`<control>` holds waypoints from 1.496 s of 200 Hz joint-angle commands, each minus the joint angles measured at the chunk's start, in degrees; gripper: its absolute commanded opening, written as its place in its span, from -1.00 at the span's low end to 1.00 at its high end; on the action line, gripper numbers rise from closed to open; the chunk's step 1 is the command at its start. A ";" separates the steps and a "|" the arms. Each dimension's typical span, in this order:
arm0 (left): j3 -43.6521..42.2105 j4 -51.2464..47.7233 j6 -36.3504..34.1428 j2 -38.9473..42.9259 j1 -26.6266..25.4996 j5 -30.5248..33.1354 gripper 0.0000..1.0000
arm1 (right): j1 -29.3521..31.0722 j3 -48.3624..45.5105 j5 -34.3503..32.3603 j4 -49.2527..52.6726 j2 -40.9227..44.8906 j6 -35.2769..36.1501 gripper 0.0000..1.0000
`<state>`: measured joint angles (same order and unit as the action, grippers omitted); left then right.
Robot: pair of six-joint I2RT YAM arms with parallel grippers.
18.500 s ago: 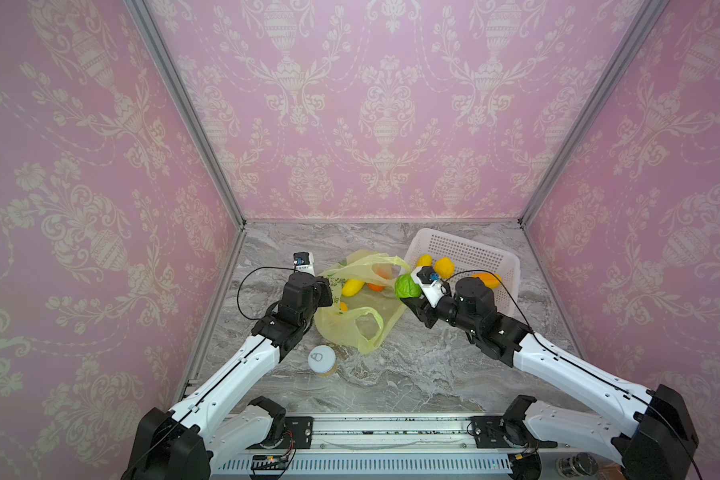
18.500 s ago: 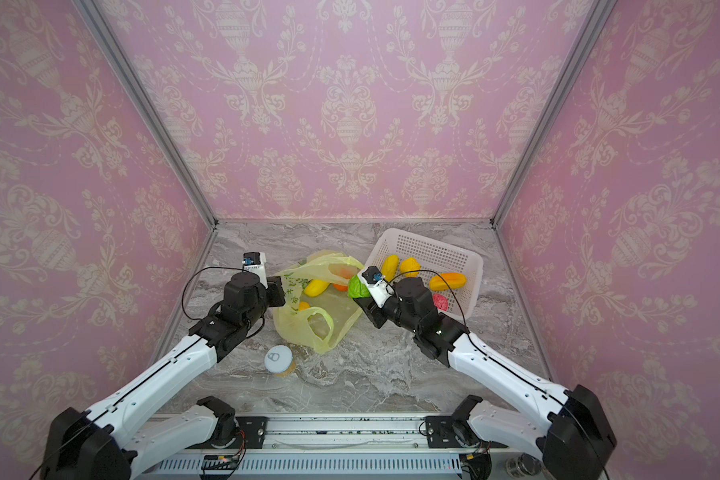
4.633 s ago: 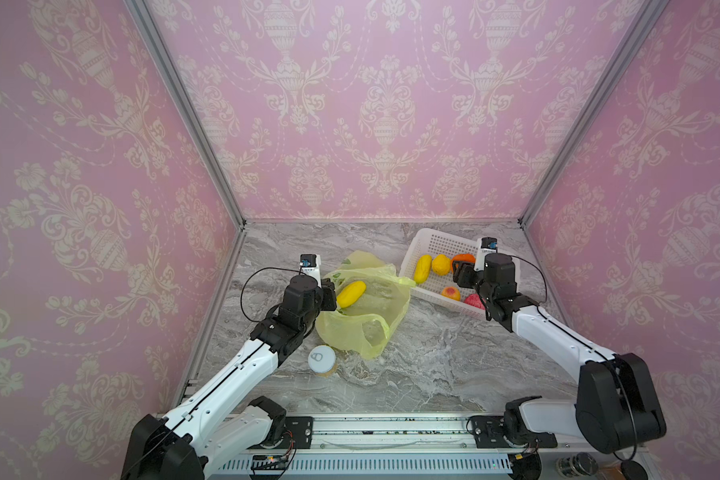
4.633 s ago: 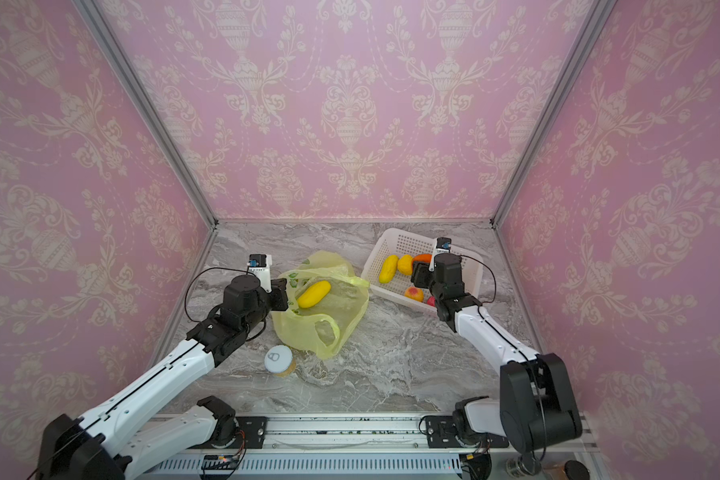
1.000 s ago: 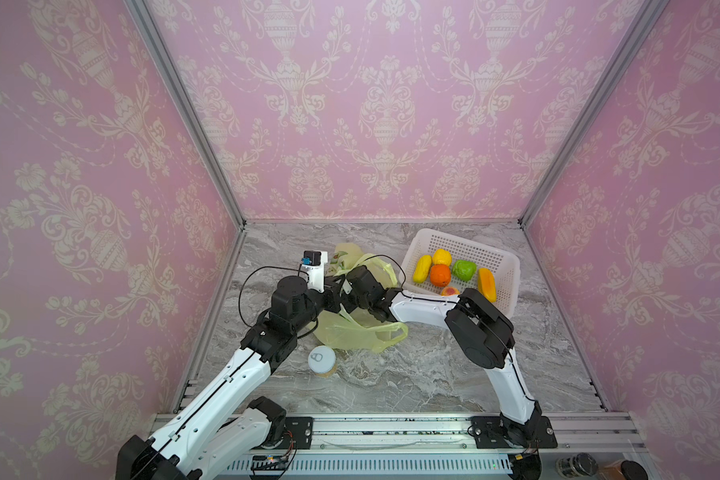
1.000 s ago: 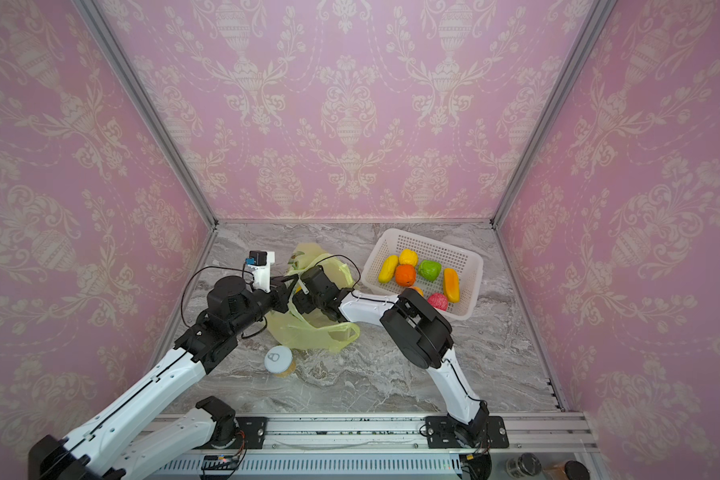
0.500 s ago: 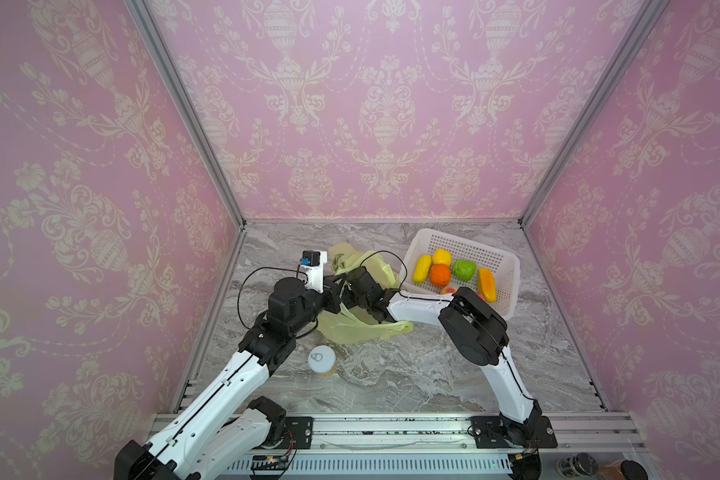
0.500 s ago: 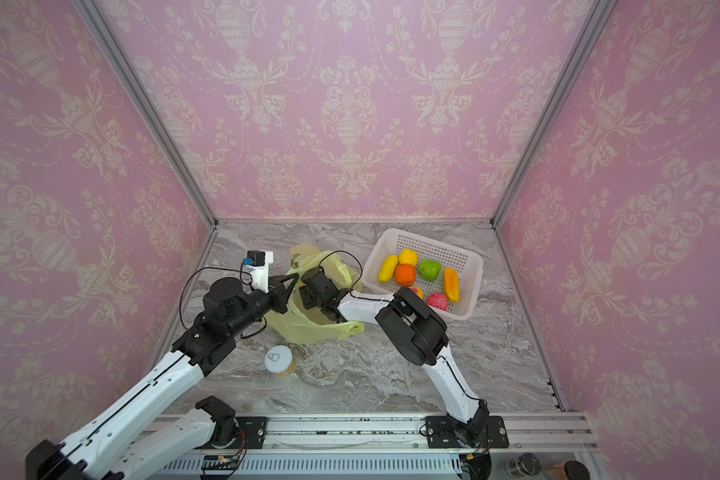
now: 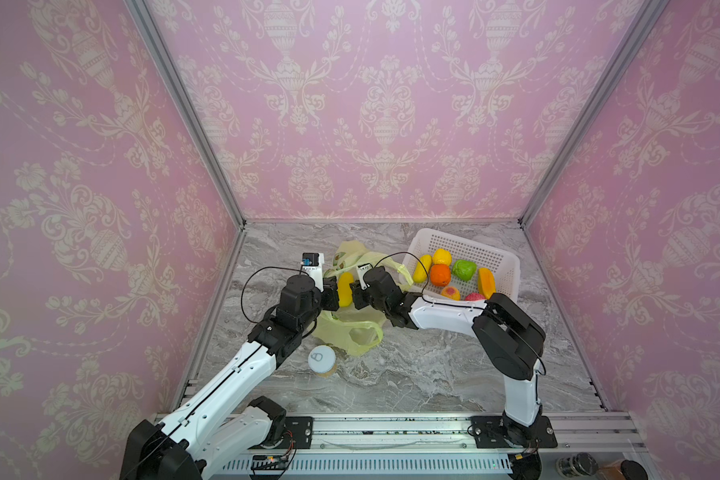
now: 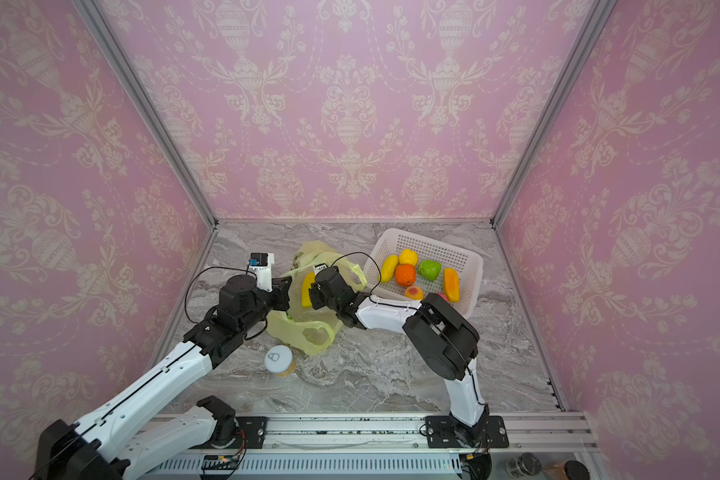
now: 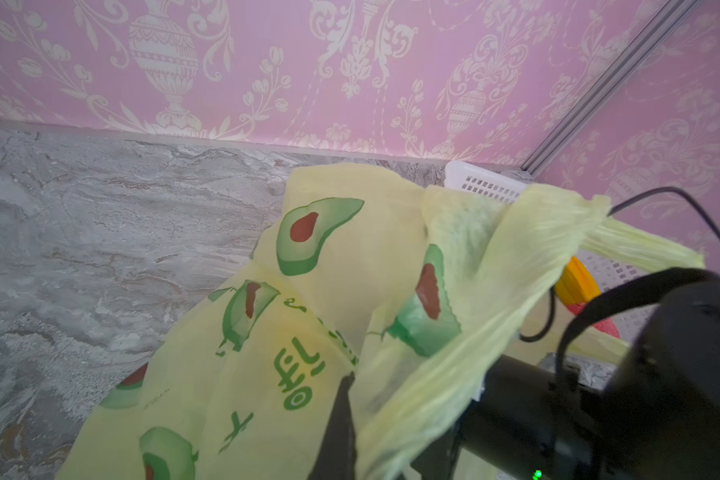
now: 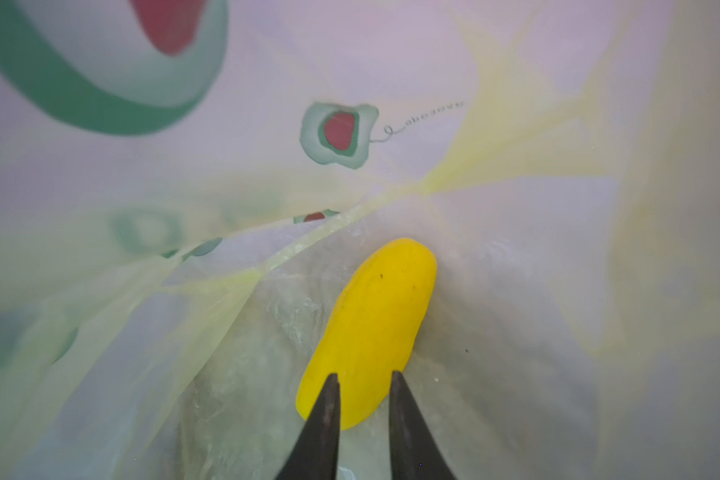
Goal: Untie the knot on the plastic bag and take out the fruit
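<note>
We see the plastic bag [image 9: 352, 332] slumped on the desk [image 9: 412, 374], left of the middle, with one handle loop [image 9: 364, 334] lying open toward the front. The left gripper [image 9: 332, 297] is clenched on the bag's film and holds that edge up.

One long yellow fruit [image 9: 345, 289] sits in the bag's mouth between the two grippers. In both top views its long axis runs front to back, with one end toward the rear wall. In the right wrist view it stretches away from the right gripper [image 12: 363, 374], rounded far end deeper in the bag. That gripper's fingers [image 12: 329, 399] stand narrowly apart over the fruit's near end, and we cannot tell whether they pinch it.

More fruit lies in the white basket [image 9: 504, 266] to the right. A can [image 9: 321, 359] stands just in front of the bag.
</note>
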<state>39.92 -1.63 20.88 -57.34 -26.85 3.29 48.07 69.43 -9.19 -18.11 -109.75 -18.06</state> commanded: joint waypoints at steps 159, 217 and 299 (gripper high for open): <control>1.63 -0.57 -0.57 -0.49 -0.06 -1.27 -1.00 | -0.61 17.32 -3.97 9.14 -18.68 -9.62 0.68; 1.65 -0.57 -0.44 -0.58 -0.04 -1.32 -1.00 | -0.15 20.74 -3.49 10.55 -21.89 -8.74 0.47; 3.50 -3.44 -0.05 -0.67 0.00 4.68 -1.00 | -0.04 14.72 -3.93 8.96 -13.38 -7.22 -0.43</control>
<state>41.28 -3.16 20.91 -58.19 -26.85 4.84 47.66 87.72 -12.34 -8.71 -129.75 -26.28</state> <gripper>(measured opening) 0.041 0.315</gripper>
